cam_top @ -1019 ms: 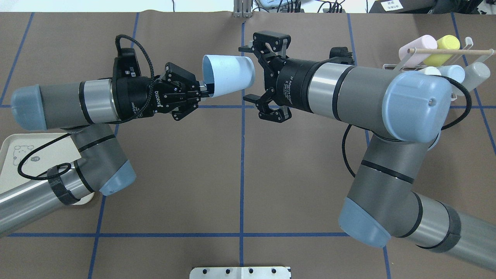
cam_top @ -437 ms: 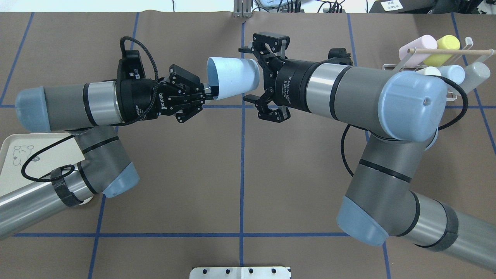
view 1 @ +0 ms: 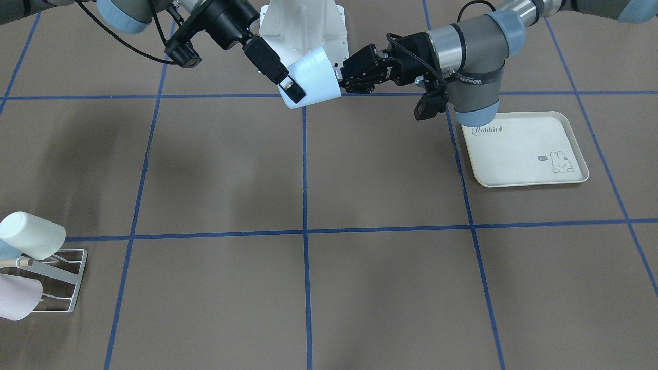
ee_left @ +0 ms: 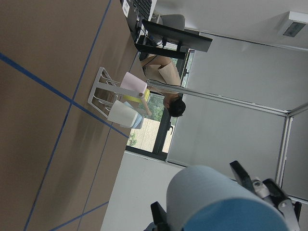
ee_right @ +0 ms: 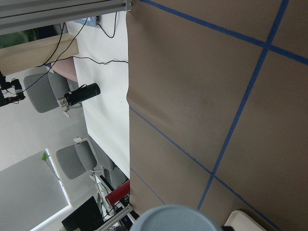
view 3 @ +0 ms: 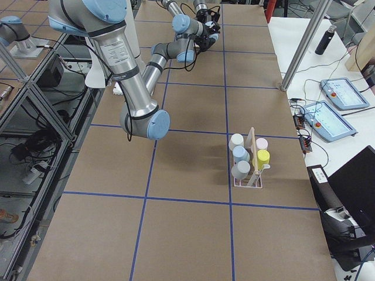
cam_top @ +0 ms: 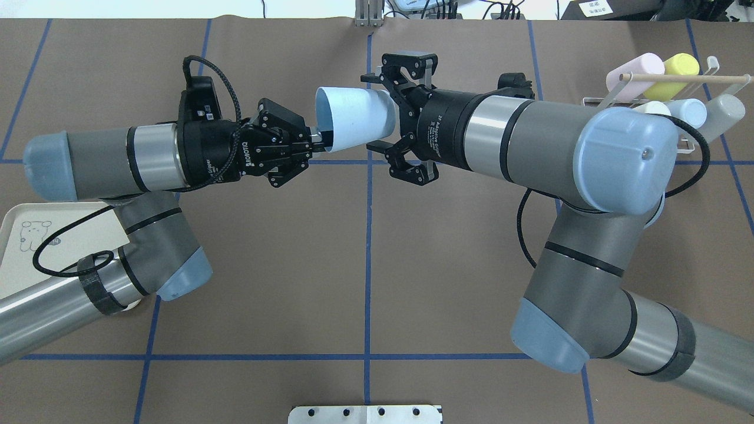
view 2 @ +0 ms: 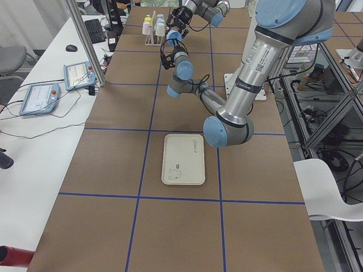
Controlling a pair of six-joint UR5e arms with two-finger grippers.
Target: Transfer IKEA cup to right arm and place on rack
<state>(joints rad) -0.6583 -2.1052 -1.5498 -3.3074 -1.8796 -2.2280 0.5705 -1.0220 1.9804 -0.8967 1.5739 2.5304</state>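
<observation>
Cup (cam_top: 353,118) is hanging on its side in the air over the table's (cam_top: 365,265) far middle, mouth pointing to 9 o'clock. Left gripper (cam_top: 318,140) is pinching the cup's rim at its lower edge. Right gripper (cam_top: 374,112) is reaching in from 3 o'clock, its jaws spread wide and straddling the cup's base, not clamped. Rack (cam_top: 612,92) is sitting at 2 o'clock near the table's edge, well apart, carrying five cups.

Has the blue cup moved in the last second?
Yes: the cup shifted slightly right in the overhead view, farther across the centre tape line, toward the right gripper.
</observation>
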